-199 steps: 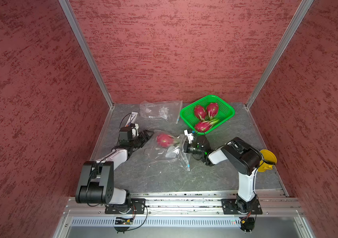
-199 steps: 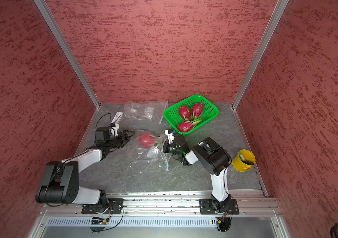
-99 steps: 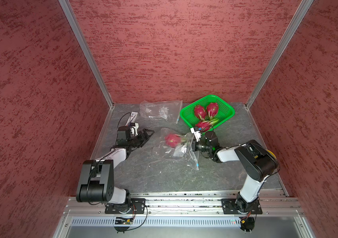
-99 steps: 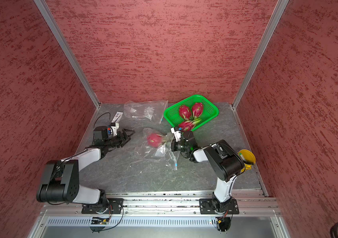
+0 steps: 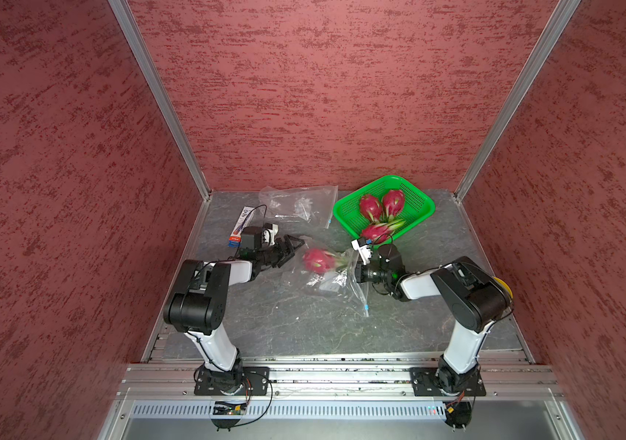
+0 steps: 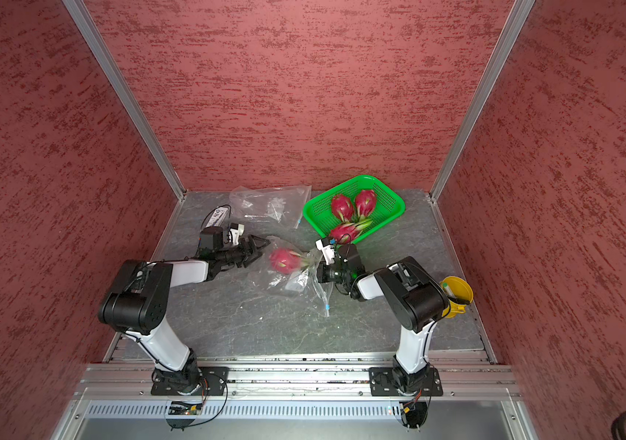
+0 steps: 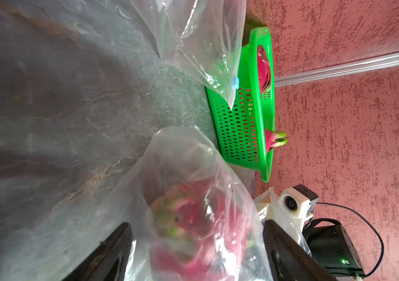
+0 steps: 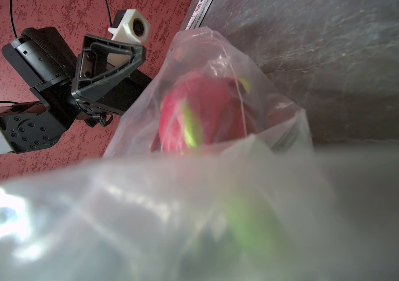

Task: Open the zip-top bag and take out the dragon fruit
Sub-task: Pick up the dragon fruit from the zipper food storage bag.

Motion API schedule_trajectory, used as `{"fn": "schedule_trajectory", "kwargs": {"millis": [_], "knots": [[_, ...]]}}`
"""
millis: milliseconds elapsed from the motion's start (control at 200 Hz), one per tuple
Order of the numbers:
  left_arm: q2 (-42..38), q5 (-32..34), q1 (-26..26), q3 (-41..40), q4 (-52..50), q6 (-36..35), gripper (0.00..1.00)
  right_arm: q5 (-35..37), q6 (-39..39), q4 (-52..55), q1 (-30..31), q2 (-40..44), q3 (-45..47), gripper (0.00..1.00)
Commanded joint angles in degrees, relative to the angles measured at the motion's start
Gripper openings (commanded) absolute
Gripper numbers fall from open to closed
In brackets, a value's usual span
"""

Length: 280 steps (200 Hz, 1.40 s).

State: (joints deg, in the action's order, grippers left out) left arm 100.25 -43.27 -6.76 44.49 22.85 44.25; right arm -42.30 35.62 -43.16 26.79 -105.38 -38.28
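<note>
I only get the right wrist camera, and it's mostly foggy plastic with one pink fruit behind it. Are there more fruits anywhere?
Observer: Yes. In both top views, three more dragon fruits sit in a green basket at the back of the table, on the right arm's side.
Operator: Ooh! Is my gripper holding that plastic?
Observer: Yes. The right gripper is shut on the zip-top bag, at the side nearest the basket.
Operator: Is there just one bag?
Observer: No. A second clear bag lies at the back, left of the basket, with no fruit in it.
</note>
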Motion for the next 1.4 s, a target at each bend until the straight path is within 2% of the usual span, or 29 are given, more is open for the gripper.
{"fn": "schedule_trajectory", "kwargs": {"millis": [0, 130, 175, 220, 260, 351, 456, 591, 631, 842, 1097, 1202, 1353, 1398], "knots": [[1.9, 1.4, -0.9, 2.5, 0.9, -2.4, 0.86, -0.9, -0.9, 0.1, -0.3, -0.8, 0.3, 0.0], [3.8, 2.5, -1.7, 4.5, -1.4, -5.9, 0.82, -1.0, -0.6, -0.1, -0.4, -0.8, 0.1, 0.0], [4.0, 2.6, -2.1, 4.7, -1.5, -6.5, 0.77, -0.9, -0.6, -0.1, -0.4, -0.7, 0.0, 0.0], [4.2, 2.5, -2.4, 4.7, -1.3, -7.0, 0.66, -0.6, -0.6, -0.2, -0.4, -0.8, 0.0, 0.0], [4.3, 2.3, -2.8, 4.7, -1.3, -7.4, 0.5, -0.6, -0.4, -0.4, -0.4, -0.9, -0.1, 0.0], [4.9, 1.6, -3.1, 4.5, -0.8, -8.0, 0.0, -0.6, 0.3, -1.0, -0.4, -1.1, -0.1, 0.0], [4.7, 1.6, -2.9, 3.4, 0.0, -7.7, 0.0, -0.5, 1.4, -2.2, -0.6, -0.9, 0.5, 0.0], [4.2, 1.8, -2.7, 2.1, 0.0, -7.7, 0.0, 0.4, 4.3, -6.6, -1.0, -0.4, 2.5, 0.29], [4.3, 1.7, -2.8, 1.9, 0.0, -7.8, 0.0, 0.3, 5.7, -8.7, -1.0, -0.5, 3.0, 0.34], [4.9, 1.3, -2.7, 0.5, 1.3, -6.9, 0.0, 0.3, 11.7, -17.0, -1.1, -2.8, 3.1, 0.43], [5.2, 1.2, -2.8, 0.0, 2.1, -6.4, 0.0, 4.2, 16.9, -20.3, -1.0, -5.8, 2.2, 0.47], [5.2, 1.0, -2.7, 0.0, 2.5, -6.0, 0.0, 4.7, 20.8, -24.7, -1.1, -7.9, 1.8, 0.38], [5.0, 1.0, -2.7, -0.2, 2.6, -5.8, 0.0, 5.6, 24.0, -29.5, -1.1, -9.7, 2.2, 0.02], [4.9, 1.0, -2.5, -0.3, 2.5, -5.8, 0.0, 5.9, 24.1, -30.3, -1.0, -9.4, 2.7, 0.0]]}}
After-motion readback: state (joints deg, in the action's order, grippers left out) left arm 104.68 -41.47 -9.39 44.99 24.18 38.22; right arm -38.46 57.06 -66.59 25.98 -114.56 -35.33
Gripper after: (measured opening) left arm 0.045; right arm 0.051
